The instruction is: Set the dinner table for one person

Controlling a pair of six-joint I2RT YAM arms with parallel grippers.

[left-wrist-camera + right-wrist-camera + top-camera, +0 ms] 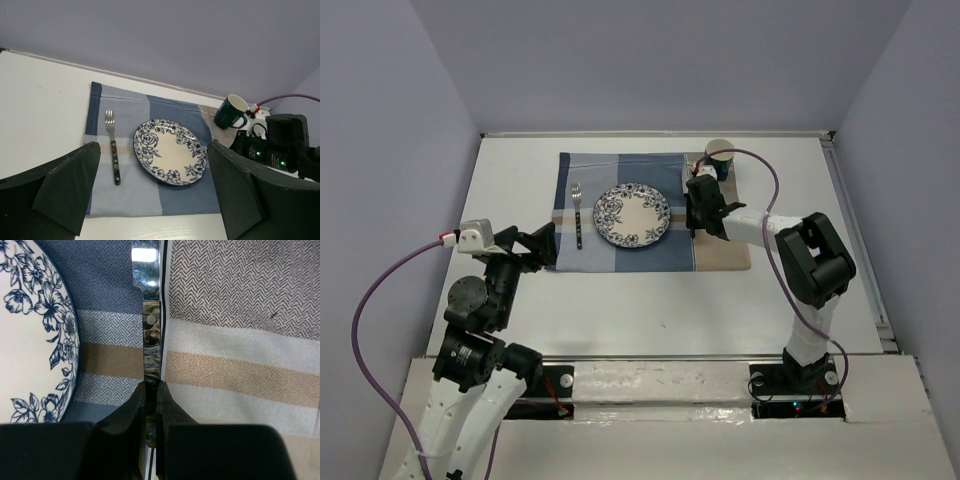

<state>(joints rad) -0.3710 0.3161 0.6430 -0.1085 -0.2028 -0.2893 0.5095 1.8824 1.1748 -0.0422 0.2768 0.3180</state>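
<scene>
The white dinner table (670, 310) carries a blue-and-tan striped cloth (620, 255). On the cloth lie a blue floral plate (633, 215) and, to its left, a fork (577, 215). My right gripper (151, 387) is shut on the marbled handle of a knife (152, 347). The knife's steel blade points away, just right of the plate (30, 340). Whether the knife rests on the cloth (240, 340) I cannot tell. In the top view the right gripper (701, 200) sits beside the plate's right rim. My left gripper (152, 165) is open and holds nothing, near the cloth's front left corner.
A dark green mug (719, 158) stands at the cloth's far right corner, just behind the right gripper. Grey walls close in the table on three sides. In the left wrist view the fork (113, 150), plate (170, 151) and mug (231, 112) show ahead.
</scene>
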